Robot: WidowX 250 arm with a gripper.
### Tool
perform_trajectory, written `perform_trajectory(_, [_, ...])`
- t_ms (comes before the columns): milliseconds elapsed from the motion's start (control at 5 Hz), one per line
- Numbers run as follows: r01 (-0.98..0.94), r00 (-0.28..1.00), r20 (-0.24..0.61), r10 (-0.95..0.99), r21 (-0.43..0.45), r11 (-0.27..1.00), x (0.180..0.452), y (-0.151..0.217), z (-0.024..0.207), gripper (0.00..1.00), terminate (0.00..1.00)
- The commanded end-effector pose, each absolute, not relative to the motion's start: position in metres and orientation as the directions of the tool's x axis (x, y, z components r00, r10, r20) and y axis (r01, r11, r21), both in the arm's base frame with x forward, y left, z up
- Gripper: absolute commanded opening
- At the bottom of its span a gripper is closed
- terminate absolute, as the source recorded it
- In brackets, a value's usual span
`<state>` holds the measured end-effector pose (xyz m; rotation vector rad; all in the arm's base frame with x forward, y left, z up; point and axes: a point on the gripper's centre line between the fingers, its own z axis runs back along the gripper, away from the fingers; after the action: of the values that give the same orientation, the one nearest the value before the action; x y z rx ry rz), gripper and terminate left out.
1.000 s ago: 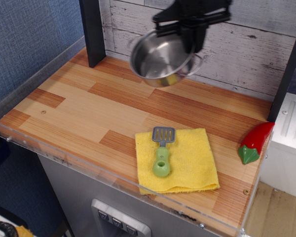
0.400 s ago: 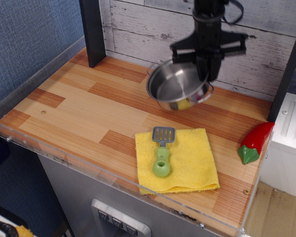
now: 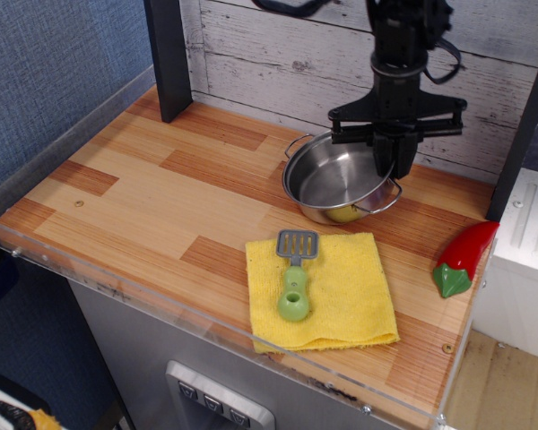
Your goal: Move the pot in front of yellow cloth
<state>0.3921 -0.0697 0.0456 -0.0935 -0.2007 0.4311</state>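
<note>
The shiny steel pot [image 3: 334,181] is held tilted over the wooden counter just behind the yellow cloth [image 3: 323,291], its near rim close to the cloth's far edge. My gripper [image 3: 391,161] comes down from above over the pot's right rim, fingers shut on the rim. The yellow cloth lies at the front right of the counter with a green toy spatula [image 3: 295,285] on it.
A red toy chili pepper [image 3: 463,257] lies at the right edge. A black post [image 3: 169,58] stands at the back left. A clear acrylic wall [image 3: 161,296] borders the counter's front and right. A whitewashed plank wall rises behind.
The pot, held by my gripper, has moved right and down from high at the back to over the counter just behind the cloth, and is still tilted.
</note>
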Motion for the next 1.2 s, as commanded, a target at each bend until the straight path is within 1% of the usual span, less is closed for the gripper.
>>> perform_trajectory(0, [-0.383, 0.893, 0.191, 0.407, -0.148, 0.912, 0.391, -0.077, 0.051, 0.00, 0.00])
perform_trajectory(200, [-0.395, 0.892, 0.177, 0.416, -0.143, 0.907, 0.390, -0.079, 0.042, 0.00, 0.00])
perform_trajectory(400, [-0.409, 0.886, 0.177, 0.429, -0.137, 0.902, 0.388, -0.077, 0.039, 1.00, 0.00])
perform_trajectory(800, [-0.420, 0.885, 0.159, 0.438, -0.135, 0.897, 0.388, -0.075, 0.036, 1.00, 0.00])
perform_trajectory(1000, [-0.424, 0.883, 0.159, 0.442, -0.133, 0.896, 0.387, -0.073, 0.038, 1.00, 0.00])
